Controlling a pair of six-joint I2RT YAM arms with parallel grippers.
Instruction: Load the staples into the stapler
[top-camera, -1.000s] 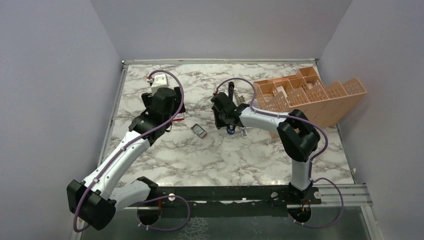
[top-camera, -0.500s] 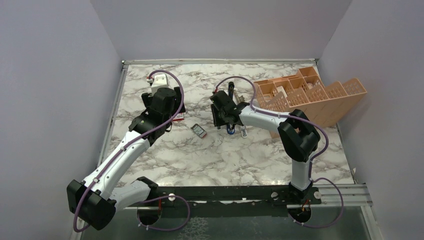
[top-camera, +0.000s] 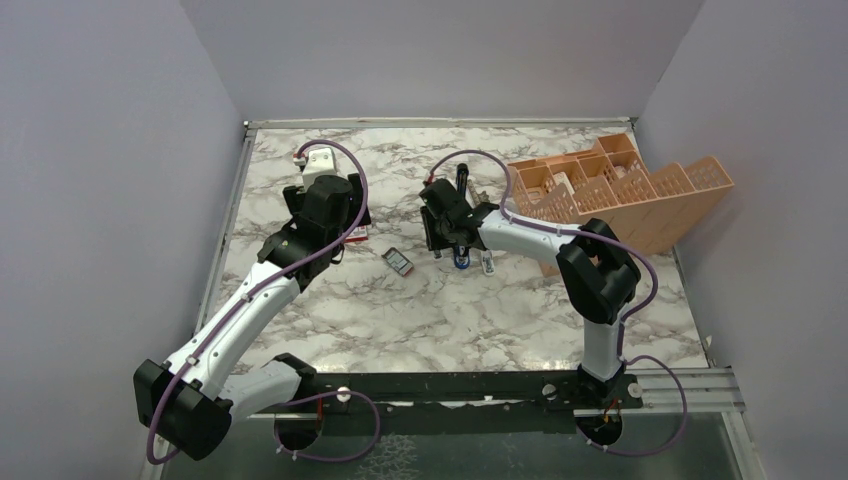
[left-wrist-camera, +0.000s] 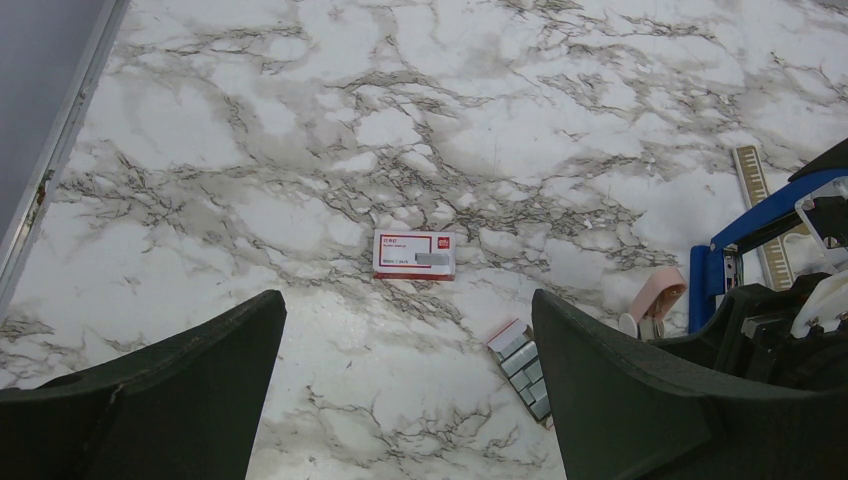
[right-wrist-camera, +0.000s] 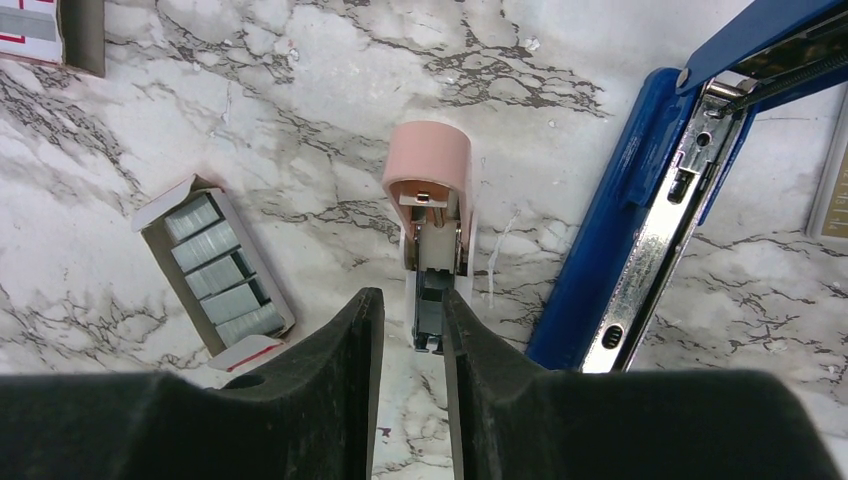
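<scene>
Overhead, my right gripper (top-camera: 447, 240) sits low over the stapler (top-camera: 460, 262). My left gripper (top-camera: 335, 222) is well off to that one's left, so the right arm is the nearer. The staples (top-camera: 398, 261) lie between the two.

On the left wrist camera the jaws are spread wide and empty. The red-and-white box (left-wrist-camera: 413, 254) lies ahead between them, and the staples are near the right finger.

On the right wrist camera the jaws are drawn almost together, with the dark tail of a small pink-and-white stapler (right-wrist-camera: 430, 190) in the slit. I cannot tell whether they pinch it. The blue stapler lies open just right of the jaws, its metal channel (right-wrist-camera: 660, 230) running away up and to the right. The staples lie left of the jaws, so I judge a leftward pick, then a carry across to that channel.
</scene>
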